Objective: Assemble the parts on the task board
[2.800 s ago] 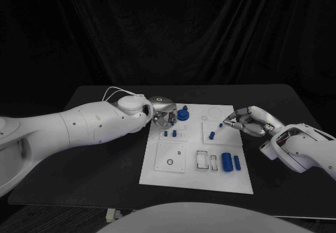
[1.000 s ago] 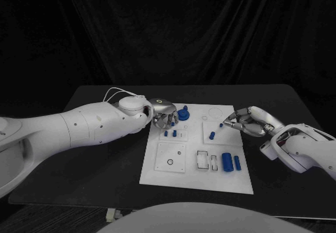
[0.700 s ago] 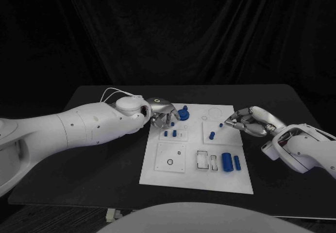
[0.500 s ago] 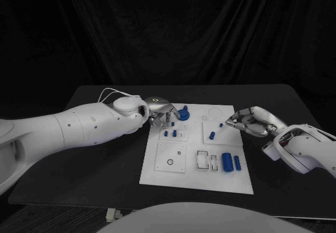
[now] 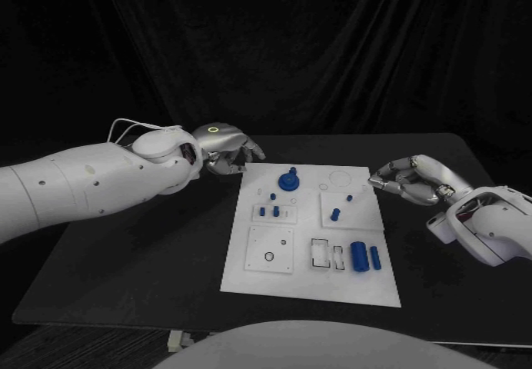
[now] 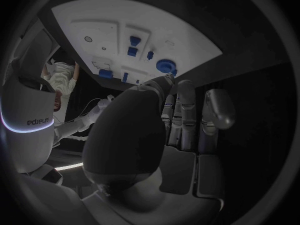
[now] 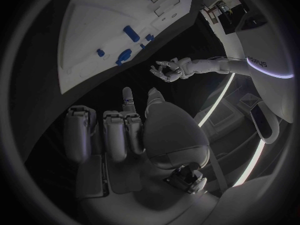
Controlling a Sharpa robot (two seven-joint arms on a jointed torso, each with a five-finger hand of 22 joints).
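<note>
Both hands hang empty off the task board (image 5: 250, 277): left hand (image 5: 227, 154) curled beyond its far-left corner, right hand (image 5: 404, 178) curled off its right edge, nearer the large blue cylinder (image 5: 359, 257), lying lengthwise near the board's right edge.

The left hand (image 5: 227, 151) has lifted off the task board (image 5: 314, 269) to beyond its far-left corner (holding nothing), and the right hand (image 5: 406, 177) has drawn back past the board's right edge.
</note>
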